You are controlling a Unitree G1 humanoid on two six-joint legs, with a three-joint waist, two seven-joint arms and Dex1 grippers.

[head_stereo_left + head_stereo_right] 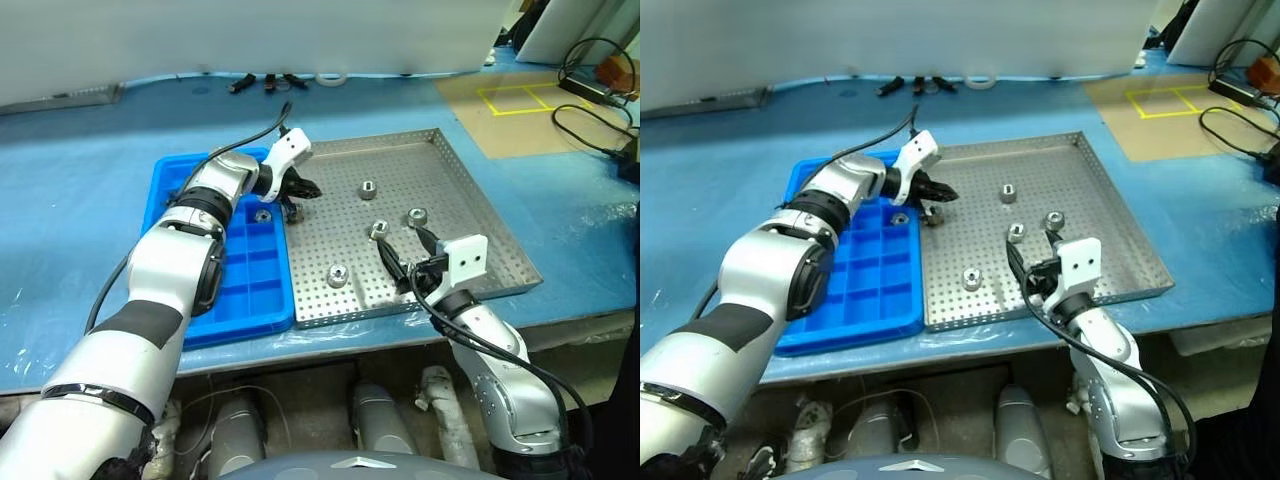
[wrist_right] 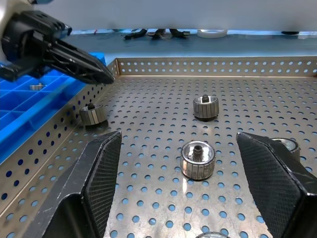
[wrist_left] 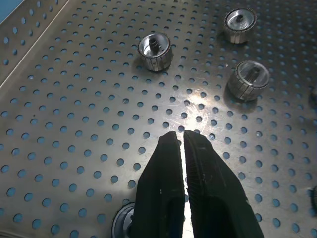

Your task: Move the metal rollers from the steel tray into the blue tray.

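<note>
Left eye view, contents of the worktop [image 1: 90, 200], blue-covered:

Steel tray [image 1: 480, 215]: perforated, square, set just beside the blue tray [image 1: 165, 185], their long edges touching or nearly so.

Metal rollers, loose on the steel tray: one toward the far side [image 1: 367, 187]; one near the right middle [image 1: 417, 215]; one just in front of the right gripper [image 1: 379, 229]; one toward the near edge [image 1: 337, 274]; one beside the left rim, under the left gripper [image 1: 291, 212].

Blue tray, gridded compartments: one roller [image 1: 262, 215] lies in a compartment of the column next to the steel tray.

Left gripper [image 1: 303, 187]: raised over the steel tray's left edge, fingers pressed together; it seems to hold nothing, though the tips are small from the head views. The left wrist view shows the two fingers [image 3: 163, 198] closed with a thin slit between them.

Right gripper [image 1: 407, 257]: low over the near right part of the steel tray, fingers spread wide apart, empty; a roller [image 2: 197, 158] stands between and ahead of them.
</note>
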